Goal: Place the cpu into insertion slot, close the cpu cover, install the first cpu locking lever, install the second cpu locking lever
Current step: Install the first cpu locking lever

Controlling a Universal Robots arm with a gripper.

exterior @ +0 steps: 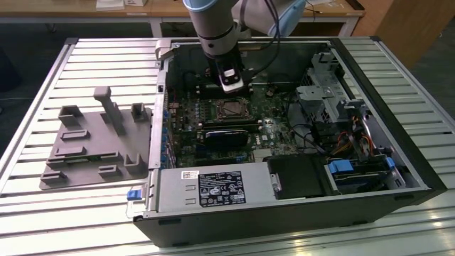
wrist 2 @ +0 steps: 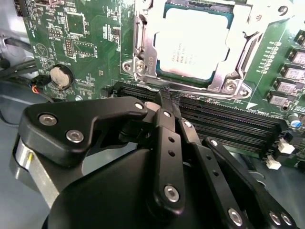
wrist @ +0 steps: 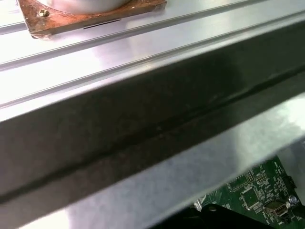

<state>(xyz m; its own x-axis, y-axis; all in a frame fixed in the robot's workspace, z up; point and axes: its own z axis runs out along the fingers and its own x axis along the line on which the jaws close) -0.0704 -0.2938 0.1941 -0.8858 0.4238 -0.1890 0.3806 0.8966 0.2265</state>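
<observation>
The cpu [wrist 2: 196, 42] lies pale and flat in the insertion slot [wrist 2: 227, 85], framed by the shiny cpu cover [wrist 2: 144, 52], which lies down over it with the chip showing through its window. My gripper [wrist 2: 167, 97] hovers just off one edge of the socket, over the black memory slots [wrist 2: 224, 125]. Its black fingers [wrist 2: 165, 143] are pressed together and hold nothing. In the exterior view the gripper [exterior: 236, 89] hangs inside the open computer case, just behind the insertion slot [exterior: 231, 109]. I cannot tell how the locking levers stand.
The case [exterior: 398, 154] lies open on a slatted metal table [exterior: 85, 213]. Drive cages and cables [exterior: 334, 106] crowd the exterior view's right. A grey fixture [exterior: 92, 144] sits outside on the left. The first wrist view looks along the case wall [wrist: 143, 119].
</observation>
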